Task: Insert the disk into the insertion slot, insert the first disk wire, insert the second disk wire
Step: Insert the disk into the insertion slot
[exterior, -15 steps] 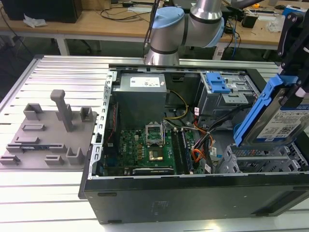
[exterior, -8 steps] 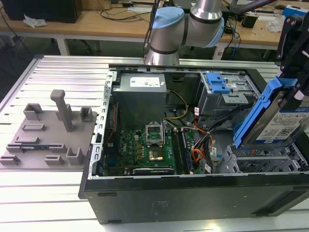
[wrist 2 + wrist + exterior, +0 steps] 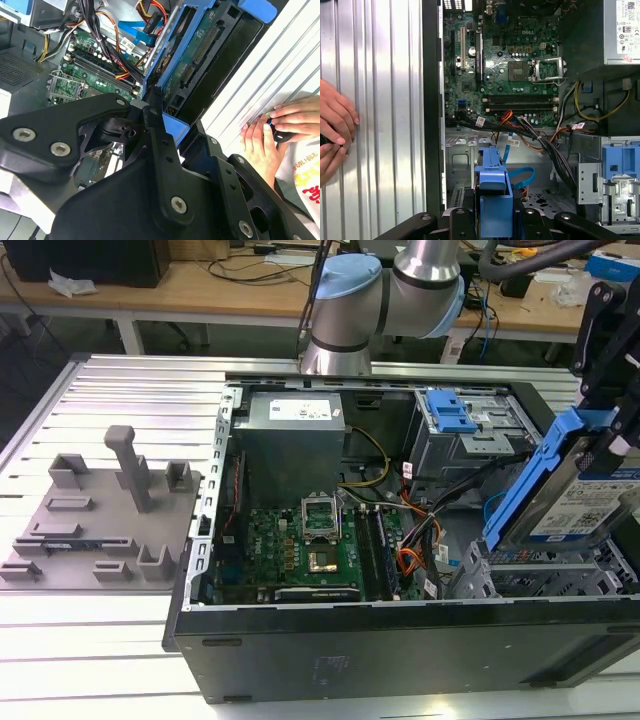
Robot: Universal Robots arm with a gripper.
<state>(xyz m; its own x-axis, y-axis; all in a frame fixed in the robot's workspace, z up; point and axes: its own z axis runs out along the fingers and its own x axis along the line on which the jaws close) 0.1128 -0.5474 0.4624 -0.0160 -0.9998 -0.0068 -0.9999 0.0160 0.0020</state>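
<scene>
Disk [image 3: 585,508] above open case [image 3: 400,650], ribbed table [image 3: 120,400]

So the pincer [image 3: 493,222] has the disk [image 3: 492,197] clamped by its blue carrier, edge-on above the open case [image 3: 431,125], near the cable tangle [image 3: 540,140] and green motherboard [image 3: 510,75]. Somebody's hands [image 3: 335,130] rest on the ribbed counter [image 3: 385,100] beside it.

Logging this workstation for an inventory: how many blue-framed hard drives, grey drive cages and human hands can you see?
Silver hard drive in bright blue plastic carrier: 1
Grey sheet-metal drive cages: 2, low bay, taller cage
Person's hands: 2
Total: 5
</scene>
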